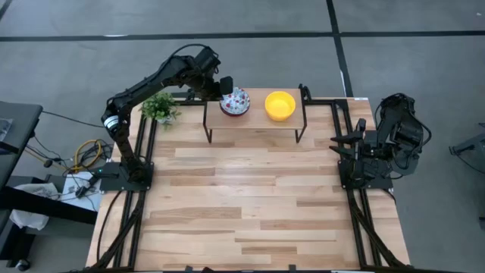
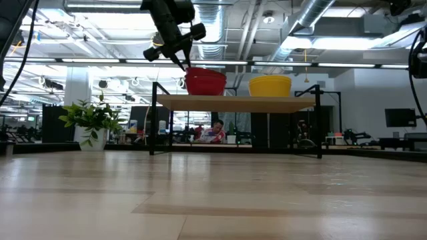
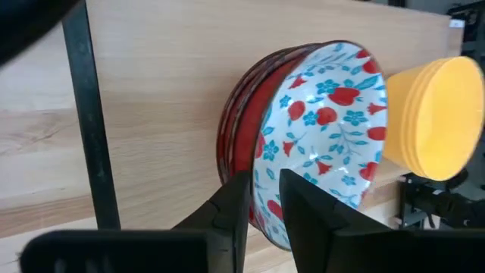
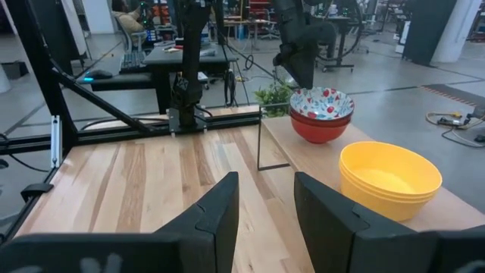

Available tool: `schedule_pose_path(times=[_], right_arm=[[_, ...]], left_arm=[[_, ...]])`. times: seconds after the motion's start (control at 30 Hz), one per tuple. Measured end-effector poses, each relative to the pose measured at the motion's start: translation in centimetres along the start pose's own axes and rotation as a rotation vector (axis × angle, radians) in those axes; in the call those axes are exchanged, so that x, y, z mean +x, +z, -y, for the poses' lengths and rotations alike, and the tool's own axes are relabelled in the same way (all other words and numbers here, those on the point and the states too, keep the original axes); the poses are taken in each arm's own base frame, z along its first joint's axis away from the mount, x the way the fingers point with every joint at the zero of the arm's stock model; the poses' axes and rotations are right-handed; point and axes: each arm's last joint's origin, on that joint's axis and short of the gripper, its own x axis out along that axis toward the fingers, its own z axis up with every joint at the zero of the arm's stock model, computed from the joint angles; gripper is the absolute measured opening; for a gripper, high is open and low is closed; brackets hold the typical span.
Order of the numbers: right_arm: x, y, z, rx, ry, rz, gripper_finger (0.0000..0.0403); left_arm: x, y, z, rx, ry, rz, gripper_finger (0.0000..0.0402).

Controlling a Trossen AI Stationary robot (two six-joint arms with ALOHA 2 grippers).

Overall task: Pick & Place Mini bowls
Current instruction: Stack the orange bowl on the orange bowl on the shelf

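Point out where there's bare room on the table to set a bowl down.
The wide table in front of the raised shelf is bare between the two arm bases. The shelf is crowded: the floral bowl stack with the left tool at its rim, and the yellow bowl stack. The plant fills the back left corner.

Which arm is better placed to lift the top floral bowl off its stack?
Left. The left gripper straddles the rim of the floral bowl stack on the raised shelf; the right gripper waits at the table's right edge.
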Motion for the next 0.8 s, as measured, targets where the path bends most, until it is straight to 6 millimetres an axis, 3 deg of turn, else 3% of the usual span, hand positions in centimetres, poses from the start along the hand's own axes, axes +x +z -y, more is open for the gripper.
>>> schedule_pose_path(times=[0.2,0.33,0.57,0.8], right_arm=[[0.0,0.0,0.0,0.000,0.000,0.000,0.0118],[0.0,0.0,0.0,0.000,0.000,0.000,0.0118],[0.0,0.0,0.0,0.003,0.001,0.001,0.0118],[0.0,0.0,0.0,0.003,0.000,0.001,0.0118]], left_arm=[[-2.8,-0.4,0.0,0.007,-0.049,0.075,0.0074],[-3.9,-0.5,1.0,0.077,-0.140,0.161,0.0074],[-1.5,-0.3,1.8,0.126,-0.121,0.142,0.0074],[-0.6,-0.2,1.6,0.157,-0.095,0.141,0.0074]])
